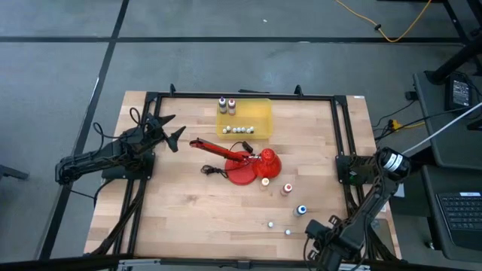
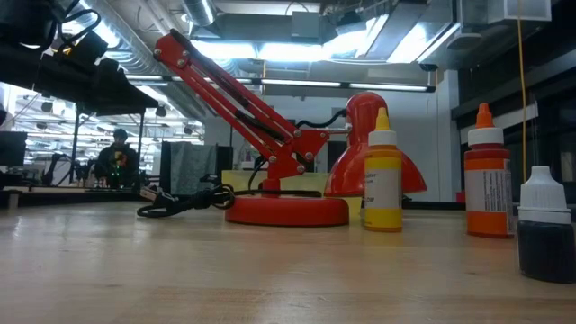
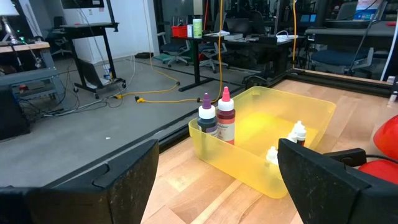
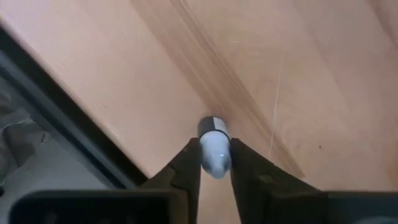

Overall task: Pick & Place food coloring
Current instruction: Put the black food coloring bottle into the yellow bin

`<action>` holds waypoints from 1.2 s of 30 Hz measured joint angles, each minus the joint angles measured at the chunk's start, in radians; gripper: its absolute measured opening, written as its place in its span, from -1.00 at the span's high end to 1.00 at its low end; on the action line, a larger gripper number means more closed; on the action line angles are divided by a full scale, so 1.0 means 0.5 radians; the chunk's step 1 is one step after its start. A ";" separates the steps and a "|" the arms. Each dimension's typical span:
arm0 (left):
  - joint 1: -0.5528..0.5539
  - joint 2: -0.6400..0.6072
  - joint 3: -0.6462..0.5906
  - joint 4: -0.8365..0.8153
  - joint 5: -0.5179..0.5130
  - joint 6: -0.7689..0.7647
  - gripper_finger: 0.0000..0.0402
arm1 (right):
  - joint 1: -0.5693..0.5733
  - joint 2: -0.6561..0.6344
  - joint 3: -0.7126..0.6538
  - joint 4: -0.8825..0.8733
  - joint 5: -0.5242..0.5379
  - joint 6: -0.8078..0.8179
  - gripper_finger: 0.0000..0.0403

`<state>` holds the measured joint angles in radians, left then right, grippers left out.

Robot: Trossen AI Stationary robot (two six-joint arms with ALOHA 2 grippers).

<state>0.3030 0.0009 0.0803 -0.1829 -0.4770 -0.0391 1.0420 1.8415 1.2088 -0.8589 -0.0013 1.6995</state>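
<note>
My right gripper (image 4: 215, 147) stands near the table's near right edge (image 1: 315, 229), pointing down, shut on a tiny dark food coloring bottle (image 4: 212, 126) with a pale cap. In the high view the gripper hides this bottle. Yellow (image 1: 265, 181), orange (image 1: 287, 189) and blue (image 1: 302, 210) bottles stand upright on the wood, and two tiny ones (image 1: 271, 223) sit nearer the front. Purple and dark red bottles (image 3: 216, 118) stand in the yellow bin (image 1: 245, 119). My left gripper (image 1: 169, 134) waits open at the left, level. My right gripper pinches the bottle's pale cap (image 4: 216, 164) between its two fingers (image 4: 186, 163), coming from above and pointing down. The bottle stands upright, its dark body showing below the fingertips. Whether its base rests on the wood, I cannot tell.
A red desk lamp (image 1: 242, 162) with a folded arm and black cord lies mid-table, just beyond the standing bottles. The bin also holds several tiny bottles (image 1: 241, 130) standing upright. A black frame rail (image 4: 56, 118) runs close beside my right gripper. Bare wood lies at the near left.
</note>
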 joint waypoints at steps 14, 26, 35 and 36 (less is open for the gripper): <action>-0.001 -0.001 0.001 0.000 0.000 0.000 -0.59 | -0.062 -0.051 0.566 -0.794 0.000 -0.343 0.60; 0.000 0.000 0.000 0.000 0.000 0.000 -0.59 | -0.443 -0.052 1.143 -1.430 0.149 -1.029 0.65; 0.000 0.000 0.000 0.000 0.000 0.000 -0.59 | -1.064 -0.051 1.331 -1.422 0.388 -1.783 0.69; 0.000 0.000 0.000 0.000 0.000 0.000 -0.59 | -1.140 -0.052 1.353 -1.422 0.439 -1.870 0.67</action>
<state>0.3028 0.0010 0.0803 -0.1829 -0.4770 -0.0391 0.4720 1.8156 1.8853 -1.5700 0.2181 0.7647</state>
